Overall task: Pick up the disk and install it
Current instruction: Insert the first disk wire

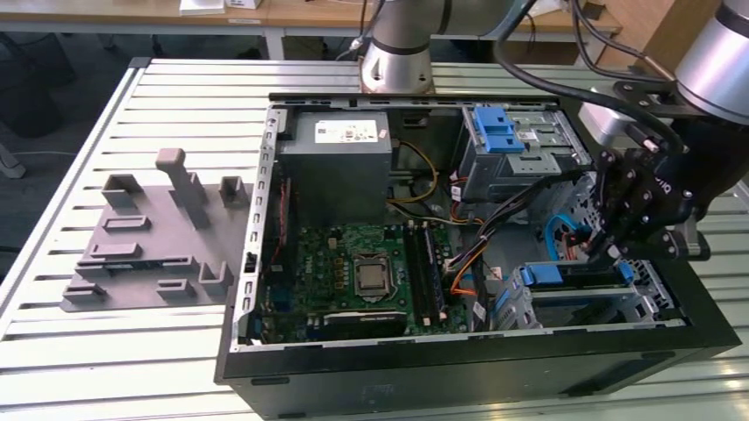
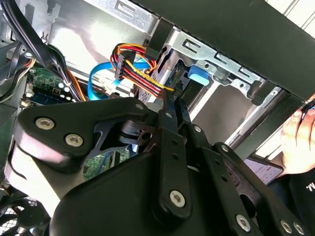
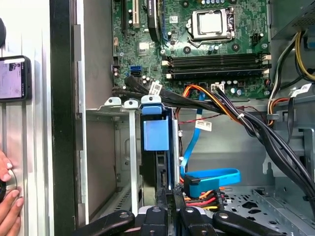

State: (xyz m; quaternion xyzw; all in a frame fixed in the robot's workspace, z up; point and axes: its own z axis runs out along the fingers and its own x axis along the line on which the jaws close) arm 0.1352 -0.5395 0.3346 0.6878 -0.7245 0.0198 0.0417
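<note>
A: Where's the disk (image 3: 156,132) sitting?
B: Lower middle of first wrist view, standing in the drive cage (image 1: 585,294).
A: Jaws?
B: Gripper (image 1: 611,250) jaws nearly shut, close to its edge

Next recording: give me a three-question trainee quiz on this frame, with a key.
1. True or false: the grey holder lies inside the case.
2. In the exterior view, what is the gripper nearest to? A) the power supply B) the blue-framed disk C) the holder
3. Fill in: in the first wrist view, a person's ___ shows outside the case wall.

Key: 1 false, it lies on the table beside the case; 2 B; 3 hand.
</note>
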